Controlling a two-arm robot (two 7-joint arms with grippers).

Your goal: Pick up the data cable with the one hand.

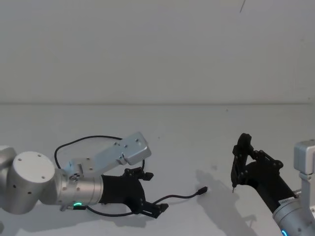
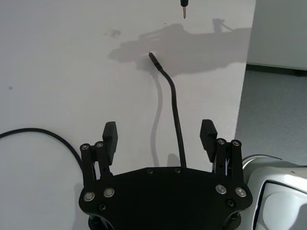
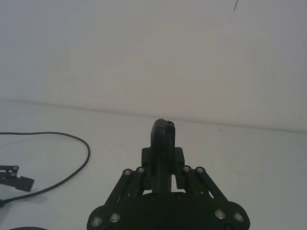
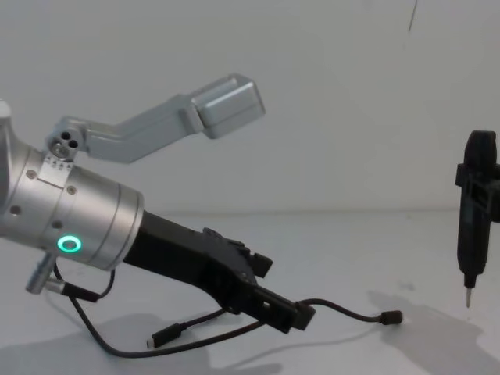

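The cable [image 1: 184, 197] is a thin, limp black cord on the matte white table [image 1: 197, 132]. It loops at the left of the head view, passes under the left arm and ends in a small black plug [image 1: 203, 190] at lower centre. The left gripper [image 1: 150, 191] is angular black plastic on a smooth silver cylinder [image 1: 74, 189] with a glowing green ring. It sits low at lower left, pointing toward the plug. In the left wrist view its fingers [image 2: 110, 136] are spread wide and the cord runs up the middle between them, touching neither pad. Whether the cord rests on the palm I cannot tell. At lower right, the right gripper [image 1: 242, 162] is clamped on a slim black pen tool [image 4: 476, 203], which hangs upright with its metal tip clear of the table.
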